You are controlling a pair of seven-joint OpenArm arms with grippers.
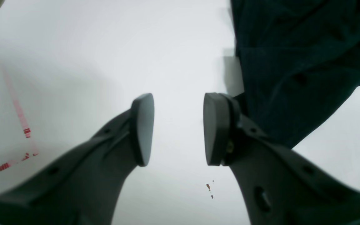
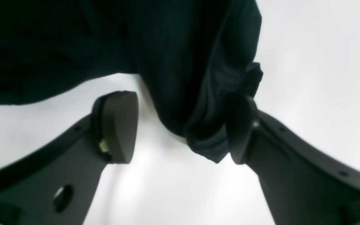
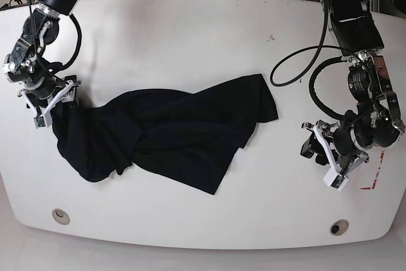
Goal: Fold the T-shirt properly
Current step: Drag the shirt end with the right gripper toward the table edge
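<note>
The black T-shirt (image 3: 171, 131) lies crumpled across the middle of the white table (image 3: 190, 30), spread in a long slanted heap from the base view's left edge toward the centre right, heavily wrinkled and bunched, with one broad corner (image 3: 263, 96) reaching up and right and a pointed flap (image 3: 212, 185) hanging toward the near side. Over on that view's left, the right hand (image 3: 52, 101) sits right at the cloth's far end, and the right wrist view shows it plainly: jaws spread fairly wide, a gathered fold of the shirt (image 2: 205, 137) lying against the inner face of one pad (image 2: 241, 128) while the other pad (image 2: 119, 126) stands clear with bare table showing between it and the cloth, so nothing is pinched. On the base view's right, the left hand (image 3: 325, 157) hovers over bare table, well apart from the shirt's main body; its wrist view shows two pads (image 1: 144, 128) facing each other with a moderate gap and only white table between them, dark cloth off to the side behind one finger. Red tape marks (image 1: 20, 125) sit on the table near this hand
</note>
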